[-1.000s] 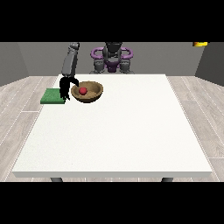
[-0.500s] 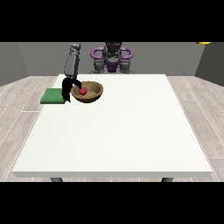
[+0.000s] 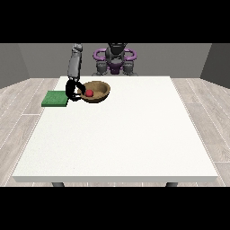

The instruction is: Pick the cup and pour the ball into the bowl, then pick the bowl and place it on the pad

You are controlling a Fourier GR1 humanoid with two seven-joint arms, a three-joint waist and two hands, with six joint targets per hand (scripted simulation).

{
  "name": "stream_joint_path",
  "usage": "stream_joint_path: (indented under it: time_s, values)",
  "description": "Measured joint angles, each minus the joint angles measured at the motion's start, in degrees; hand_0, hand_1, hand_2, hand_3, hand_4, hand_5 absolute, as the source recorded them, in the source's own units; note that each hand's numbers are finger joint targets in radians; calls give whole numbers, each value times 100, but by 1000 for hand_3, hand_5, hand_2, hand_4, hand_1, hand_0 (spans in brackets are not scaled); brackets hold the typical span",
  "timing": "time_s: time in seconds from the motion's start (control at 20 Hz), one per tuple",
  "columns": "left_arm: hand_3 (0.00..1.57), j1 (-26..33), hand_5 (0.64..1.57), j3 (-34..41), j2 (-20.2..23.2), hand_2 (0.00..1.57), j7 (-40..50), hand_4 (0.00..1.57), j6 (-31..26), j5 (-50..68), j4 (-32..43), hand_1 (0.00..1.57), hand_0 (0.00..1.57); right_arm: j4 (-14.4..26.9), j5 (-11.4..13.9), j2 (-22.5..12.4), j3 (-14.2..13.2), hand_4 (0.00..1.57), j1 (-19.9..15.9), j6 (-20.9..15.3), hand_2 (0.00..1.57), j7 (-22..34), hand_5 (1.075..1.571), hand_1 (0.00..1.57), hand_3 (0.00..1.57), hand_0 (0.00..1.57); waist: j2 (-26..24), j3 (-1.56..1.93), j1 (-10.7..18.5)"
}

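A brown bowl (image 3: 99, 91) stands at the table's far left with a red ball (image 3: 89, 93) inside it. The black hand at the view's left (image 3: 72, 90) is at the bowl's left rim, its fingers curled round that rim. A green pad (image 3: 55, 99) lies flat on the table just left of the hand and bowl. No cup shows in this view. The other hand does not show.
The large white table (image 3: 121, 134) stretches toward the camera in front of the bowl. The robot's torso with purple shoulder parts (image 3: 115, 58) stands behind the far edge. A grey forearm (image 3: 74, 65) comes down to the hand.
The hand and the bowl have shifted slightly toward the view's right, away from the pad. The ball stays in the bowl.
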Motion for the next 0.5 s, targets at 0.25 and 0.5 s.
stream_joint_path:
  time_s: [0.25,0.5]
  values:
    - [0,156,1528,105,80,0,-23,1191,-65,21,266,0,0,-214,90,-100,233,1026,-91,-260,1571,944,1548,1571,1111,1571,-156,219,-92]
    - [0,387,1538,244,170,0,-126,1199,-104,-12,543,0,0,-299,-25,-296,426,1056,-276,-122,1571,1990,1556,1571,973,1571,-294,419,-242]
